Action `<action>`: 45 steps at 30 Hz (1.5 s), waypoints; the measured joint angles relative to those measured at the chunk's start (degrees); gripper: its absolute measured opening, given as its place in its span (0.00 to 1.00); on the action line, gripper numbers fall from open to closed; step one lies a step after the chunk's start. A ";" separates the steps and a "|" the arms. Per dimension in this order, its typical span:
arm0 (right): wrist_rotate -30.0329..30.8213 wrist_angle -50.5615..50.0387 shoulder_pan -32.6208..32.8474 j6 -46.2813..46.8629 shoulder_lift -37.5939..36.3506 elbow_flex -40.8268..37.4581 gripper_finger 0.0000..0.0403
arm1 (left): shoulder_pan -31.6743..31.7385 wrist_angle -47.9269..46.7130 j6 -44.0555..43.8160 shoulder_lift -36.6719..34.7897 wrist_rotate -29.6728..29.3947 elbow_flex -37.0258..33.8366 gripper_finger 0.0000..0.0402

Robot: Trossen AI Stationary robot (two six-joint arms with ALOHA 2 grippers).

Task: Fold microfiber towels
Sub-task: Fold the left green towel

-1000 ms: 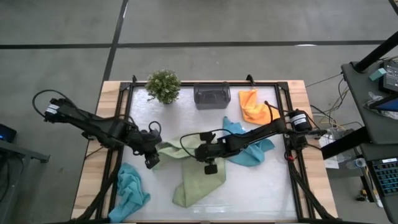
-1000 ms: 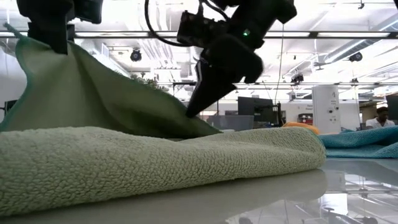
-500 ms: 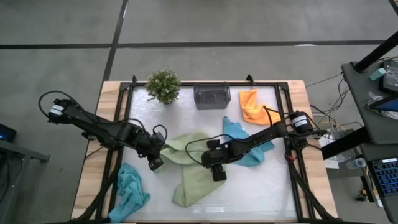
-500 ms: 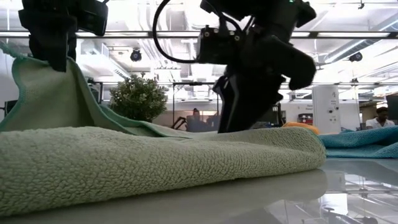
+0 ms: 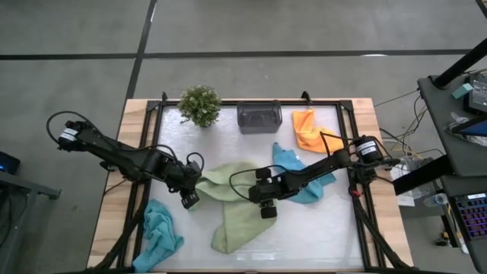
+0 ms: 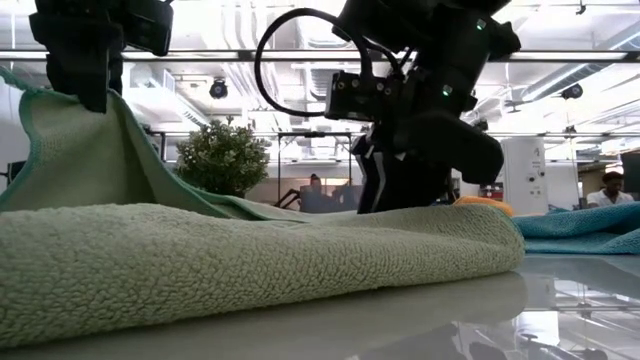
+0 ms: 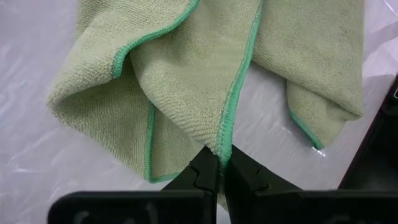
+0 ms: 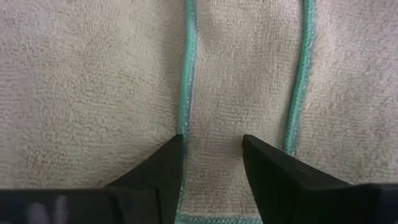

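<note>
**Cloth limp, one corner pinched**

Pile looks soft and light; the light green microfiber towel (image 5: 232, 199) will likely sag and drape, so its stitched hem at a corner is the best hold. The left gripper (image 7: 219, 167), angled low over the table, is clamped on such a corner, lifting it. The right gripper (image 8: 211, 149) hangs spread just above the same towel, gripping nothing.

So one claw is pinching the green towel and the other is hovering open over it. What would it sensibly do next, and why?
Probably the right tool should lower and close on the light green towel. Its fingers stand open just above the cloth, straddling a strip between two teal hems, while the left tool is shut on another edge and holds it raised. With both ends gripped, the towel could be spread and folded.
</note>
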 joint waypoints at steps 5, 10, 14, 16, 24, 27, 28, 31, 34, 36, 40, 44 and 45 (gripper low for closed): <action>-0.07 0.17 -0.43 -0.75 0.00 -0.26 0.35 | 0.00 0.00 0.00 0.00 -0.01 0.00 0.00; -0.03 0.05 -0.81 -0.78 0.00 -0.33 0.24 | 0.00 0.02 0.00 0.00 -0.02 0.00 0.00; 0.09 -0.05 -0.83 -1.46 0.00 -0.37 0.10 | 0.00 0.02 0.00 0.00 -0.02 0.00 0.00; 0.15 -0.15 -0.85 -1.68 0.00 -0.37 0.05 | 0.00 0.02 0.00 0.00 -0.02 0.00 0.00; 0.17 -2.80 -0.85 -1.78 -3.52 -0.46 0.03 | 0.00 0.25 -0.07 0.00 -0.02 0.00 0.00; 0.15 -3.79 -0.85 -1.63 -4.96 -0.46 0.03 | 0.00 0.26 -0.07 0.00 -0.02 0.00 0.00; 0.15 -3.97 -0.85 -1.66 -5.55 -0.46 0.03 | 0.00 0.26 -0.07 -0.02 -0.02 0.00 0.00; 2.27 -3.83 -0.85 -3.12 -7.65 -0.46 0.02 | -0.02 0.25 -0.07 -0.02 0.01 0.00 0.00; 8.16 -3.91 -0.97 -7.20 -10.69 -0.46 0.02 | -0.02 -0.62 0.06 -0.05 0.58 0.56 0.00; 10.94 -4.27 -1.64 -10.25 -13.33 -0.01 0.02 | -0.02 -1.13 0.20 -0.31 1.23 2.04 0.00; 12.02 -5.98 -4.77 -14.09 -18.98 2.58 0.02 | 0.00 -6.66 1.69 -1.13 1.81 6.50 0.00; 12.02 -7.34 -8.65 -16.79 -23.80 6.32 0.02 | 0.13 -12.76 4.04 -2.33 1.82 12.07 0.00; 12.03 -7.43 -9.52 -17.83 -24.80 7.29 0.02 | 0.13 -13.50 4.94 -2.69 1.81 13.34 0.00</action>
